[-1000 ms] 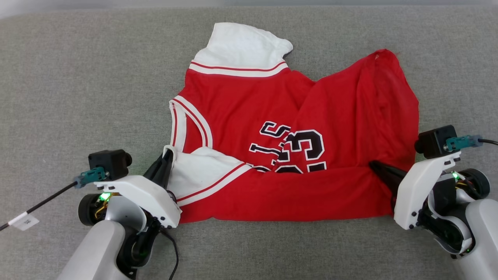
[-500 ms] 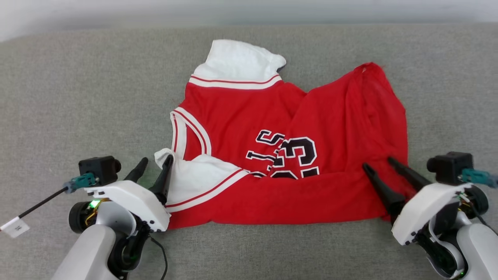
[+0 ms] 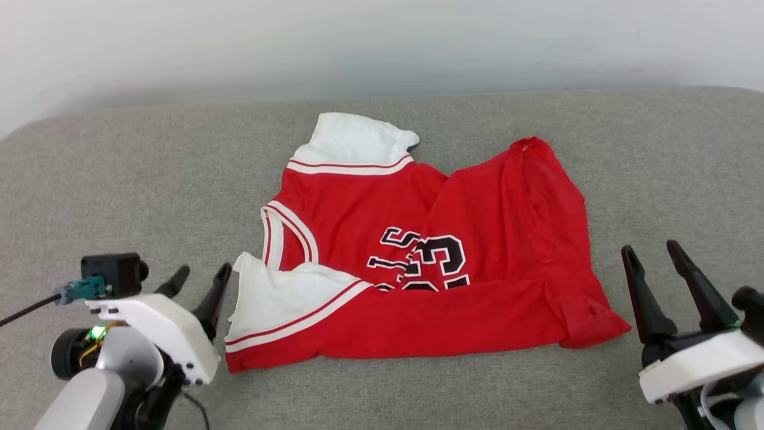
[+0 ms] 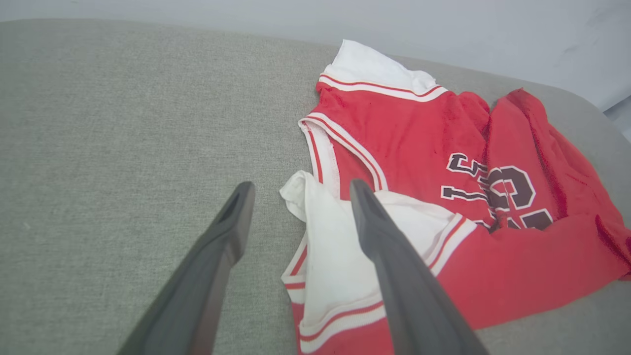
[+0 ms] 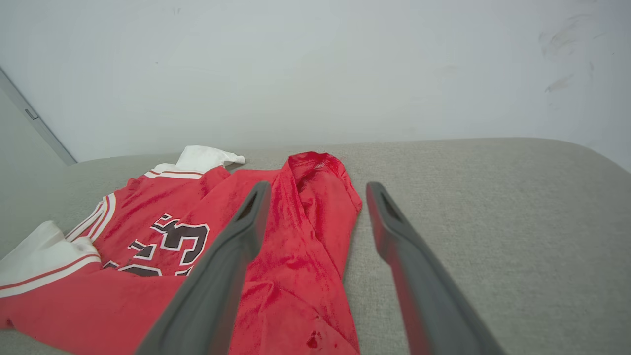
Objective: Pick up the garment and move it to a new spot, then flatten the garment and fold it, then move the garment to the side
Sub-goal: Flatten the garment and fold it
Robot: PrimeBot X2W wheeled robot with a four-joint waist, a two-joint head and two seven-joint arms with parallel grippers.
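Both pincers gape empty: left gripper (image 3: pixel 200 276) just beside the jersey (image 3: pixel 489 239), right gripper (image 3: pixel 650 254) near its other end. It lies on the grey cushion (image 3: pixel 119 179), near edge folded up. Folding seems underway; the next fold needs fresh grips. Print reads "23", letters partly hidden.

Garment (image 3: pixel 495 239): soft red cloth with a faint sheen, matt white panels. Surface (image 3: pixel 119 179): grey woven cloth, matt, coarse. Left gripper (image 3: pixel 204 272), right gripper (image 3: pixel 649 249): dark matt smooth fingers, white semi-gloss plastic shells. Wall (image 3: pixel 382 48): smooth, matt.
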